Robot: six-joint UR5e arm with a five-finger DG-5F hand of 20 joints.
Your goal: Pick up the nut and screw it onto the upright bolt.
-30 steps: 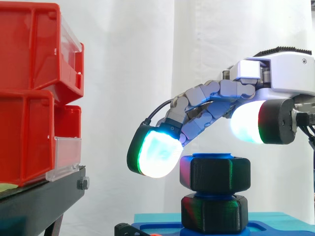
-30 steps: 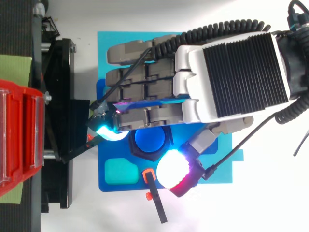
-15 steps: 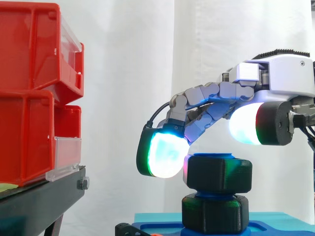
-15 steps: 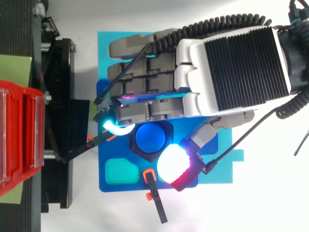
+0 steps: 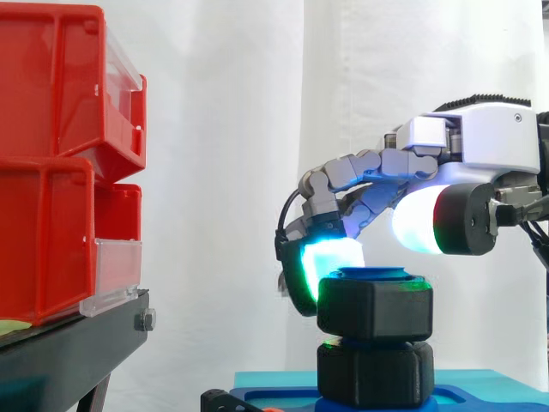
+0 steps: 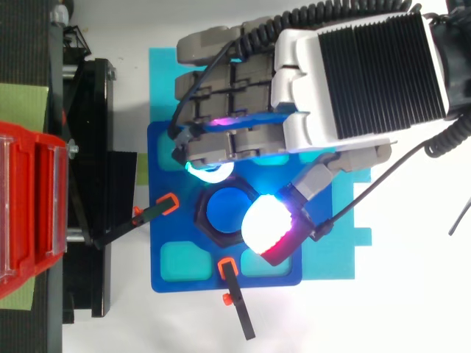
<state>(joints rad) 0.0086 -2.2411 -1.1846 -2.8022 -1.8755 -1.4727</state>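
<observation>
Hand closes in on chunky black hexagonal nut sitting atop blue bolt.

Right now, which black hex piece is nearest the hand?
The upper nut, directly under the hand; the lower one sits beneath it on the blue base.

Looking down, I see red bins at nine o'clock on a black stand, over a green sheet. Mid-view, a blue plate lies on a teal mat. Black orange-tipped clamps sit at six and eight. A white curtain hangs behind.
</observation>
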